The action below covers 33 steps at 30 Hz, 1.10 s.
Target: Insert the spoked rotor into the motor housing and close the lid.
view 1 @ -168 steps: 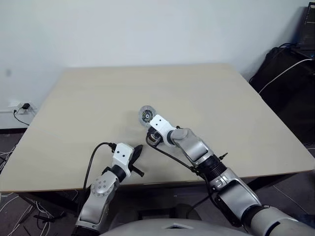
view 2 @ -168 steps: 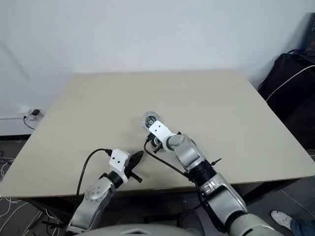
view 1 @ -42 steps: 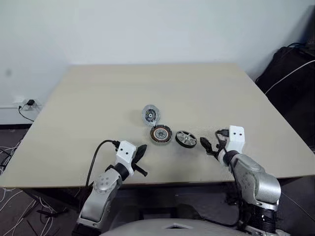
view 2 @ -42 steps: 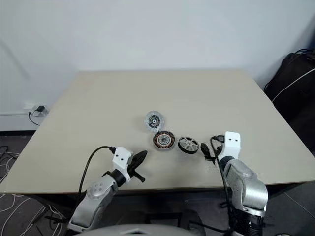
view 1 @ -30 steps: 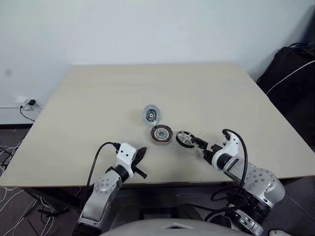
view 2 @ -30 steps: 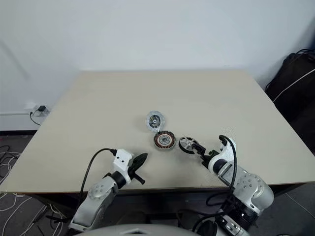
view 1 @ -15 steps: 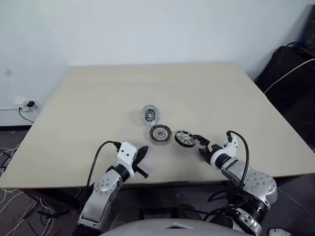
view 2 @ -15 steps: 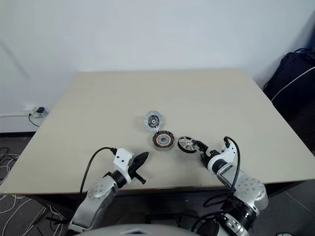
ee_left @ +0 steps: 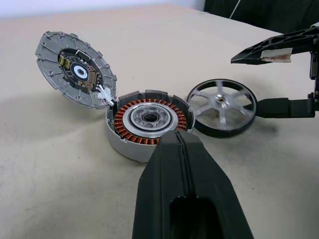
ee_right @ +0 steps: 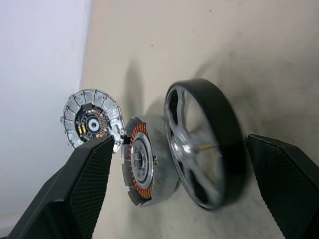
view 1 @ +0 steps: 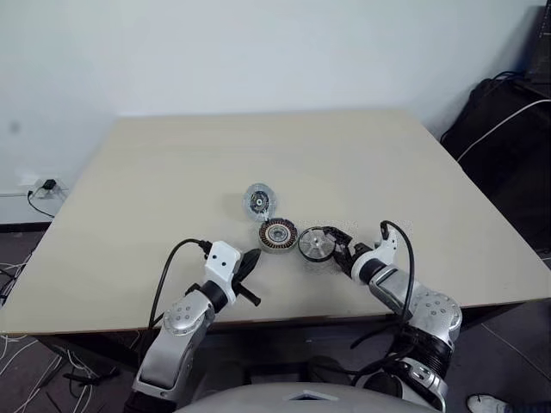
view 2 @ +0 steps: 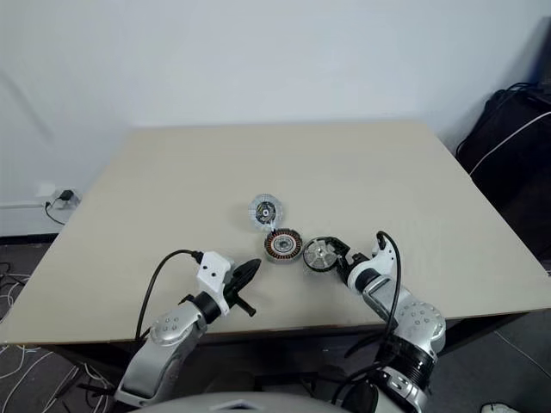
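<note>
Straddling the spoked rotor (ee_left: 223, 107) beside the motor housing (ee_left: 145, 123), right jaws gape wide; left jaws shut empty.

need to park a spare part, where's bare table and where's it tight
Bare: the table behind the lid and out to both side edges. Crowded: the middle, a little toward the front, where lid, motor housing, spoked rotor and both grippers cluster.

Nothing readable from my end

I can't make out any text, labels, numbers or brand marks on anything I'm seeing here.
</note>
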Motion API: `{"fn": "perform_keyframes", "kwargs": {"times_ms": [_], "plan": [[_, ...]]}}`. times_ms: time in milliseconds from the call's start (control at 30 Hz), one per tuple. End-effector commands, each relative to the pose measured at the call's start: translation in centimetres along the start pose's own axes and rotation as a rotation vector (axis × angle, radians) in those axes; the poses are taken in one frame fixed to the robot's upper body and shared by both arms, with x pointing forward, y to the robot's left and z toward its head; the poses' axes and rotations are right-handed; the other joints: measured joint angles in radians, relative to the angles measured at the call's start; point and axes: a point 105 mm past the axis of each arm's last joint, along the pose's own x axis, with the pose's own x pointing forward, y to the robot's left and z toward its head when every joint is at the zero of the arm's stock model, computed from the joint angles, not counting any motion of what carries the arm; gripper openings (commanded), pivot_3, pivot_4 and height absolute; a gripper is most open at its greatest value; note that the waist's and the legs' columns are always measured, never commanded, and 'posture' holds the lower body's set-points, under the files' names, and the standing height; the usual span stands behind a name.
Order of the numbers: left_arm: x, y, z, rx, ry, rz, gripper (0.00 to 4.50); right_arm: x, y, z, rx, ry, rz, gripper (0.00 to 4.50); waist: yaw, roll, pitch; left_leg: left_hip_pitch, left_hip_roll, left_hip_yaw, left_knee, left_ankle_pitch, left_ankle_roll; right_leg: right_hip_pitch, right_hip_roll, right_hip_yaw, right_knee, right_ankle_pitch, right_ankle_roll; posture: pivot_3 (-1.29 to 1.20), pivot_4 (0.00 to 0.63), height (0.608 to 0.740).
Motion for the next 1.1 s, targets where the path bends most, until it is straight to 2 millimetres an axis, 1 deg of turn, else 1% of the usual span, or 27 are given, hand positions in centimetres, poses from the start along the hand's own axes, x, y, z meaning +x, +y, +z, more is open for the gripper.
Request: {"fn": "perform_keyframes", "kwargs": {"times_ms": [33, 67, 167, 500, 533, 633, 700, 800, 867, 967, 1067, 1100], "plan": [[0.0, 0.1, 1.8, 0.023, -0.057, 0.0, 0.0, 0.8, 1.1, -1.2, 0.044, 0.016, 0.058, 4.47, -0.001, 0.0, 0.0, 0.0, 0.0, 0.0, 0.0, 0.0, 0.0, 0.0, 0.0, 0.0, 0.0, 0.0, 0.0, 0.0, 0.0, 0.74], [0.1, 0.1, 1.8, 0.023, -0.057, 0.0, 0.0, 0.8, 1.0, -1.2, 0.045, 0.015, 0.052, 4.47, -0.001, 0.0, 0.0, 0.0, 0.0, 0.0, 0.0, 0.0, 0.0, 0.0, 0.0, 0.0, 0.0, 0.0, 0.0, 0.0, 0.0, 0.74], [0.1, 0.1, 1.9, 0.025, -0.057, 0.001, 0.0, 0.9, 0.6, -1.2, 0.048, 0.01, 0.036, 3.92, -0.001, 0.0, 0.0, 0.0, 0.0, 0.0, 0.0, 0.0, 0.0, 0.0, 0.0, 0.0, 0.0, 0.0, 0.0, 0.0, 0.0, 0.74], [0.3, 0.2, 0.9, 0.019, -0.042, 0.001, 0.0, 0.7, -0.4, -1.2, 0.03, 0.015, -0.007, 0.58, -0.002, 0.0, 0.0, 0.0, 0.0, 0.0, 0.0, 0.0, 0.0, 0.0, 0.0, 0.001, 0.0, 0.0, 0.0, 0.0, 0.0, 0.74], [0.3, 0.2, 0.8, 0.018, -0.04, 0.001, 0.0, 0.7, -0.4, -1.2, 0.028, 0.015, -0.01, 0.4, -0.002, 0.0, 0.0, 0.0, 0.0, 0.0, 0.0, 0.0, 0.0, 0.0, 0.0, 0.001, 0.0, 0.0, -0.001, 0.0, 0.0, 0.74], [0.4, 0.5, 0.2, 0.015, -0.033, 0.004, 0.0, 0.6, -0.7, -1.1, 0.026, 0.02, -0.019, 0.4, -0.002, 0.001, 0.0, 0.0, 0.0, 0.0, 0.0, 0.0, 0.0, 0.0, 0.0, 0.001, 0.0, 0.0, -0.001, 0.0, 0.0, 0.74], [0.4, 0.6, -0.1, 0.013, -0.031, 0.005, 0.0, 0.5, -0.5, -1.1, 0.034, 0.02, -0.002, 0.4, -0.002, 0.001, 0.0, 0.0, 0.0, 0.0, 0.0, 0.0, 0.0, 0.0, 0.0, 0.001, 0.0, 0.0, -0.001, 0.0, 0.0, 0.74], [0.4, 0.7, -0.4, 0.013, -0.031, 0.003, 0.0, 0.2, 1.3, -0.4, 0.049, -0.036, 0.103, 0.4, -0.002, 0.001, 0.0, 0.0, 0.0, 0.0, 0.0, 0.0, 0.0, 0.0, 0.0, 0.001, 0.0, 0.0, -0.001, 0.0, 0.0, 0.74], [0.5, 0.6, -0.6, 0.014, -0.032, 0.001, 0.0, 0.0, 3.0, 0.2, 0.055, -0.083, 0.192, 0.4, -0.002, 0.001, 0.0, 0.0, 0.0, 0.001, 0.0, 0.0, 0.0, 0.0, 0.0, 0.001, 0.0, 0.0, 0.0, 0.0, 0.0, 0.74], [0.5, 0.6, -0.8, 0.014, -0.034, -0.001, 0.0, -0.2, 4.4, 0.6, 0.056, -0.115, 0.265, 0.4, -0.002, 0.001, 0.0, 0.0, 0.0, 0.001, 0.0, 0.0, 0.0, 0.0, 0.0, 0.001, 0.0, 0.001, 0.001, 0.0, 0.0, 0.74], [0.4, 0.8, -1.4, 0.011, -0.031, 0.001, 0.0, 0.5, 6.3, -0.6, 0.039, -0.062, 0.324, 0.4, -0.003, 0.001, 0.0, 0.0, 0.0, 0.001, 0.0, 0.0, 0.0, 0.0, 0.0, 0.001, 0.0, 0.001, 0.001, 0.0, 0.0, 0.74], [0.3, 0.8, -1.5, 0.011, -0.031, 0.002, 0.0, 0.7, 6.6, -1.0, 0.038, -0.047, 0.331, 0.4, -0.004, 0.001, 0.0, 0.0, 0.001, 0.001, 0.0, 0.0, 0.0, 0.0, 0.0, 0.001, 0.0, 0.001, 0.001, 0.0, 0.0, 0.74]]}}
